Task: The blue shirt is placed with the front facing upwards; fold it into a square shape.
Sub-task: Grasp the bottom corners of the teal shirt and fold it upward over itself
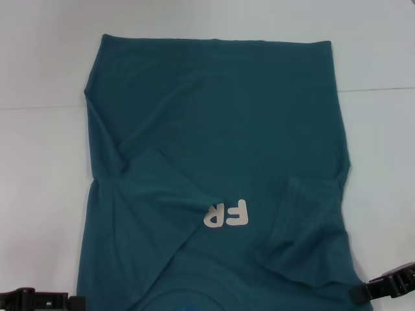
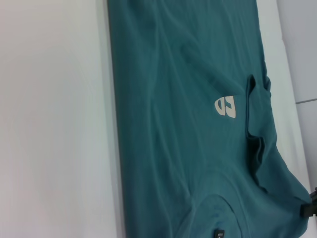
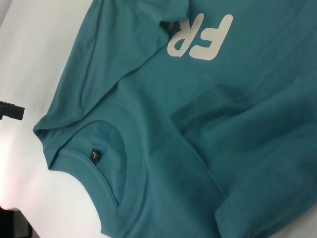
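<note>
A white desk (image 1: 39, 194) fills the head view, with a blue shirt (image 1: 220, 136) spread flat across its middle.

At the bottom left corner sits the left gripper (image 1: 39, 301), a dark shape at the frame's edge just beside the shirt's near left side. Whether its jaws are released or clenched cannot be told.

Moving right, the shirt lies front up with its collar toward the robot and its hem at the far side. Both sides are folded inward over the body. The left fold forms a broad diagonal flap reaching toward the chest. White block letters (image 1: 226, 213) reading "FR" show at the centre, upside down from the robot's side, with the flap's edge beside them. To the right of the letters, the folded-in right sleeve (image 1: 305, 233) lies on top of the body.

In the right wrist view the round collar (image 3: 119, 163) shows with a small dark neck label (image 3: 95, 156) inside it.

At the bottom right, the right gripper (image 1: 389, 285) rests by the shirt's near right edge. Its jaws are closed on the cloth.
</note>
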Controlling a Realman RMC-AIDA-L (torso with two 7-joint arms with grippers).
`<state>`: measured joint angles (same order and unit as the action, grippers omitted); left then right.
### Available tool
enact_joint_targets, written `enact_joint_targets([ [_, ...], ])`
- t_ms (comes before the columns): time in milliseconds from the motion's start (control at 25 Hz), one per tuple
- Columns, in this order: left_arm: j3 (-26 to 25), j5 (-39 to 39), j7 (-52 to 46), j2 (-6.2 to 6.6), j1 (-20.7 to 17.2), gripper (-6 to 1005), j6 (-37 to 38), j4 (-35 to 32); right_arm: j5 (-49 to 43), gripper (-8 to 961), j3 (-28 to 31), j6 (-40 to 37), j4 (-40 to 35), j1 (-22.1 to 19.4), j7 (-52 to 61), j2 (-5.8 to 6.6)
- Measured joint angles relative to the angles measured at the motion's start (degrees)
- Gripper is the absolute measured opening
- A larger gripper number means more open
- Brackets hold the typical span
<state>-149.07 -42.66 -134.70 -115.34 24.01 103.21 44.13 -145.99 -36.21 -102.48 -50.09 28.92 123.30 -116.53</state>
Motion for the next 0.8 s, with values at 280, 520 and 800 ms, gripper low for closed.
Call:
enact_joint_targets([
  [280, 0.28, 1.92, -1.98, 0.22, 0.21, 640, -0.35, 1.22, 0.05, 55, 0.0, 0.11, 0.18, 0.08, -0.21, 0.08],
  [520, 0.44, 3.51, -2.43, 0.17, 0.59, 764, -0.09, 1.39, 0.15, 55, 0.16, 0.18, 0.18, 0.23, -0.25, 0.08],
  [800, 0.48, 4.33, -3.09, -0.17, 1.06, 853, -0.03, 1.4, 0.02, 55, 0.18, 0.23, 0.17, 0.36, -0.26, 0.11],
])
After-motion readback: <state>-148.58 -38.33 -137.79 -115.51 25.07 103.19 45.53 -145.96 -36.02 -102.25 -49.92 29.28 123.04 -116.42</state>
